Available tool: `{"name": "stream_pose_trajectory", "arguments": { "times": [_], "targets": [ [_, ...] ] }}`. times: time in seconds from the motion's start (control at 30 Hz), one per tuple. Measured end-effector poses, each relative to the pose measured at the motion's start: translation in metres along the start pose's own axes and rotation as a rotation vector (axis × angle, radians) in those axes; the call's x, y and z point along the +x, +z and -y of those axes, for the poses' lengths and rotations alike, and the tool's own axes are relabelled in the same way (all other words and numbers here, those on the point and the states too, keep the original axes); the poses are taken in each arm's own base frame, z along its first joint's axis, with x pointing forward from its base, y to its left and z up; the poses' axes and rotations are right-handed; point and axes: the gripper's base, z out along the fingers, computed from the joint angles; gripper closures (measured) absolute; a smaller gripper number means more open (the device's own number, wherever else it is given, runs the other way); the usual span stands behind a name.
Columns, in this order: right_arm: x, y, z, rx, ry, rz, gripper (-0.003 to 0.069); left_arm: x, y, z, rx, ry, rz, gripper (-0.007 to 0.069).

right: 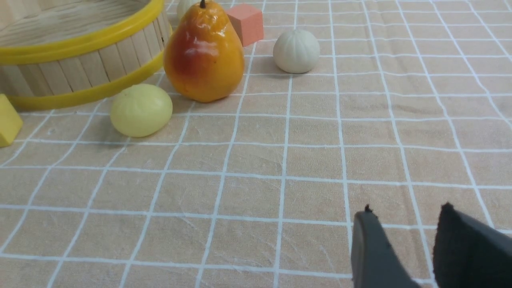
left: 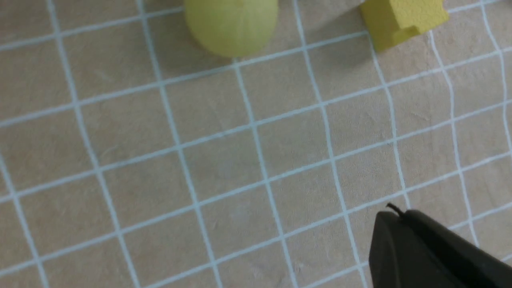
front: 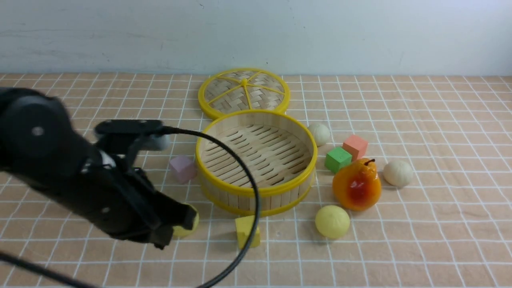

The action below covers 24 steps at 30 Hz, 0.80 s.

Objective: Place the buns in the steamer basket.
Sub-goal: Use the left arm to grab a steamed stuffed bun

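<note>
The steamer basket (front: pixel 256 191) stands in the middle with nothing in it. One pale yellow bun (front: pixel 190 221) lies to its front left, half hidden by my left gripper (front: pixel 170 236). In the left wrist view that bun (left: pixel 232 24) lies well ahead of my left gripper (left: pixel 394 214), which is shut on nothing. A second yellow bun (front: pixel 332 221) lies to the basket's front right. Two off-white buns (front: pixel 319 134) (front: pixel 398 173) lie to the right. My right gripper (right: pixel 406 210) is open low over bare cloth, with the yellow bun (right: pixel 141 110) and an off-white bun (right: pixel 296 51) far ahead of it.
A flat woven lid (front: pixel 244 92) lies behind the basket. An orange pear (front: pixel 357 184), a green cube (front: pixel 338 159) and a pink cube (front: pixel 355 146) sit to the right. A purple cube (front: pixel 183 168) is on the left and a yellow block (front: pixel 247 231) in front. The left arm's cable (front: pixel 256 200) arcs across the basket's front.
</note>
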Motion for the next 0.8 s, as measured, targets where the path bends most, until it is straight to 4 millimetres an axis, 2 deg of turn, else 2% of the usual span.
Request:
{"name": "stream_pose_trajectory", "arguments": {
  "times": [0.07, 0.13, 0.2, 0.23, 0.27, 0.4, 0.43, 0.63, 0.8],
  "targets": [
    [0.000, 0.000, 0.000, 0.000, 0.000, 0.000, 0.0419, -0.012, 0.012, 0.004, -0.022, 0.008, -0.017, 0.0638],
    [0.000, 0.000, 0.000, 0.000, 0.000, 0.000, 0.0419, -0.032, 0.034, 0.002, -0.073, 0.032, -0.043, 0.0638],
    [0.000, 0.000, 0.000, 0.000, 0.001, 0.000, 0.0419, -0.040, 0.044, 0.001, -0.096, 0.047, -0.054, 0.0635],
    [0.000, 0.000, 0.000, 0.000, 0.001, 0.000, 0.0419, -0.047, 0.058, -0.001, -0.121, 0.066, -0.073, 0.0622],
    [0.000, 0.000, 0.000, 0.000, 0.001, 0.000, 0.0419, -0.050, 0.060, -0.001, -0.126, 0.071, -0.072, 0.0618],
    [0.000, 0.000, 0.000, 0.000, 0.000, 0.000, 0.0419, -0.066, 0.084, -0.007, -0.177, 0.092, -0.089, 0.0508],
    [0.000, 0.000, 0.000, 0.000, 0.000, 0.000, 0.0419, -0.070, 0.089, -0.011, -0.187, 0.082, -0.093, 0.0459],
    [0.000, 0.000, 0.000, 0.000, 0.000, 0.000, 0.0419, -0.077, 0.103, -0.026, -0.210, 0.054, -0.105, 0.0344],
    [0.000, 0.000, 0.000, 0.000, 0.000, 0.000, 0.0419, -0.076, 0.114, -0.028, -0.196, 0.037, -0.121, 0.0330]
  ]
}}
